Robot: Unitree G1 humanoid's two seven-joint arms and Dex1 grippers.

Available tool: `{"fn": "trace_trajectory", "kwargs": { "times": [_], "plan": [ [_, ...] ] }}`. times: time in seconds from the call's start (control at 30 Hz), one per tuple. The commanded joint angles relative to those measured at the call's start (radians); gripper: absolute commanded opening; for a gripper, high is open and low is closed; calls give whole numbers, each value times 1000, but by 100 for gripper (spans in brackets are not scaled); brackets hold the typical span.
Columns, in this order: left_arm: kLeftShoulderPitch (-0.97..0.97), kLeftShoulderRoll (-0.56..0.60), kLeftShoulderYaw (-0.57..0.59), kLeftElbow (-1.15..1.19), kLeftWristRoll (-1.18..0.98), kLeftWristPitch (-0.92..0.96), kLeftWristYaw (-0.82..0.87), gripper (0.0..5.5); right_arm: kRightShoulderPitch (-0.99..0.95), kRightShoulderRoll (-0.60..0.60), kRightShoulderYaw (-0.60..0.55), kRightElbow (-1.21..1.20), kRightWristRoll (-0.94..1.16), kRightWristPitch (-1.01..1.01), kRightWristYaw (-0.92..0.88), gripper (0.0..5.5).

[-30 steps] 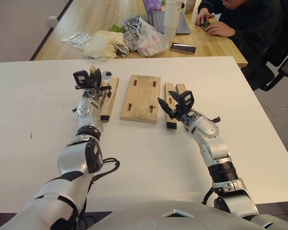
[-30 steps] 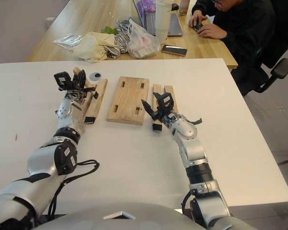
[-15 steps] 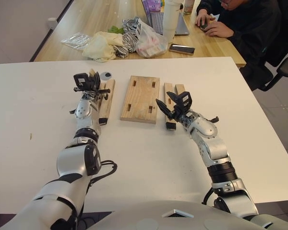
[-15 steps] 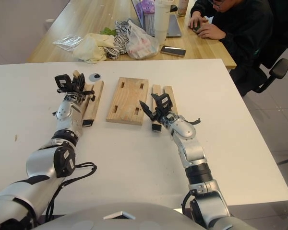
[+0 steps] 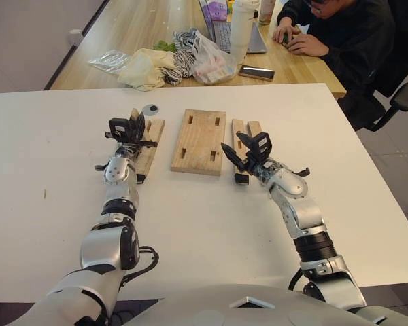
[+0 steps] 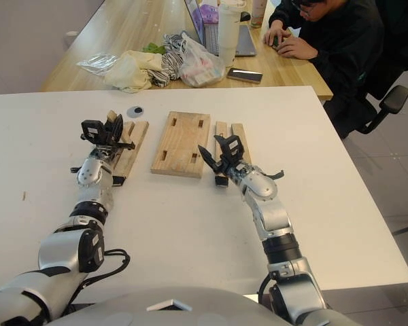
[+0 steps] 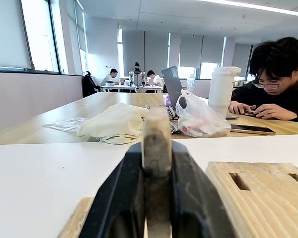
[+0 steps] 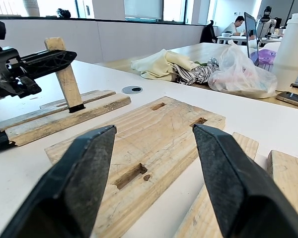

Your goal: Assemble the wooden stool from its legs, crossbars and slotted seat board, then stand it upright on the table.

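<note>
left hand (image 5: 130,128) and stick (image 8: 65,79) nearer, white table (image 5: 41,136)

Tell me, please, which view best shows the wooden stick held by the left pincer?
The right wrist view: the whole stick, tilted, clamped near its top by the left pincer, lower end on the planks. In the left wrist view its end sits between the fingers; in the eye views it is small, partly behind the pincer.
</note>
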Motion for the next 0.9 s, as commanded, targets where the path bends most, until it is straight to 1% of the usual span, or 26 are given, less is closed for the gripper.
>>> {"fn": "trace_trajectory", "kwargs": {
  "times": [0.03,0.17,0.27,0.43,0.53,0.7,0.8,0.83,0.9],
  "plan": [
    [154,-20,-2,160,11,230,11,37,4,4,0,-13,-10,5,-9,284],
    [181,-13,6,173,-9,235,5,37,2,4,-1,-12,-11,5,-10,284],
    [174,-19,7,154,-23,200,-15,37,0,4,-3,-9,-11,3,-12,284],
    [103,-63,-4,64,-41,131,-36,37,-9,3,0,-3,-11,-1,-11,284],
    [73,-81,-18,30,-39,123,-35,37,-13,1,0,4,-11,-3,-9,284],
    [81,-75,-26,-2,-39,134,-27,37,-8,0,5,3,-17,-6,-6,284],
    [103,-70,-31,-67,-43,130,-28,37,-2,4,10,2,-22,-8,-6,284],
    [110,-66,-36,-94,-38,133,-24,67,0,6,12,2,-24,-9,-6,284],
    [128,-56,-49,-158,-31,150,-26,95,5,8,14,0,-27,-11,-7,284]
  ]
}}
